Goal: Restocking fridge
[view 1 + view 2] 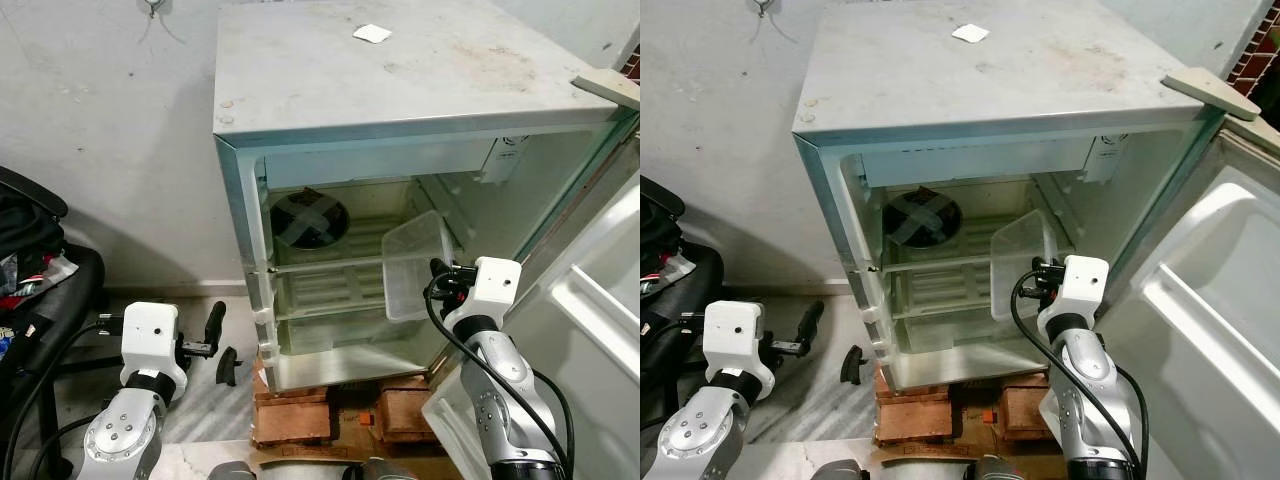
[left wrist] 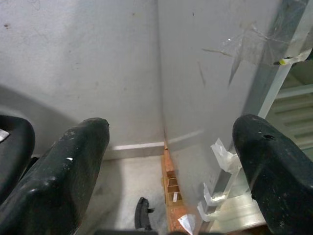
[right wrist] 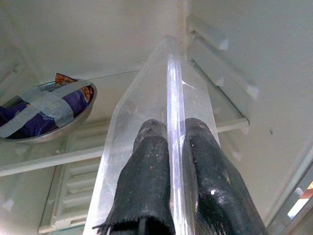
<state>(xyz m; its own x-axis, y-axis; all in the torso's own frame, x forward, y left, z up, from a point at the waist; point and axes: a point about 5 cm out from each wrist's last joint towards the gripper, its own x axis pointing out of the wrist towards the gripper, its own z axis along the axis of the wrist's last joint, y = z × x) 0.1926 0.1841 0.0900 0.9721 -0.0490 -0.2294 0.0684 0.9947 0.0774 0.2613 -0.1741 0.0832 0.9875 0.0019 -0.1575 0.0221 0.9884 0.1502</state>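
Small grey fridge (image 1: 400,70), door (image 1: 590,300) swung wide to the robot's right, cabinet propped on reddish bricks (image 1: 300,410) on the floor. Dusty top carries a small white square (image 1: 371,33); what it is cannot be made out. A tan wedge-shaped piece (image 1: 608,88) sits at the top right corner, cut off by the frame edge.

Inside: a glass shelf (image 1: 330,265) across the middle. On it, at the back left, a round metal bowl (image 3: 44,110) with strips of clear tape crossed over it; a purple and orange packet shows under the tape, print not readable.

Clear plastic container (image 1: 418,262) held tilted at the right of the fridge opening, its lower part hanging below shelf level. Right hand (image 3: 168,161) clenched on its rim, one finger either side of the clear wall.

Left hand (image 1: 218,345) low, left of the fridge beside its outer wall, fingers spread, holding nothing. Torn clear tape (image 2: 254,41) clings to the fridge's front edge.

Black chair (image 1: 40,270) at far left, partly cut off, with clutter on it.
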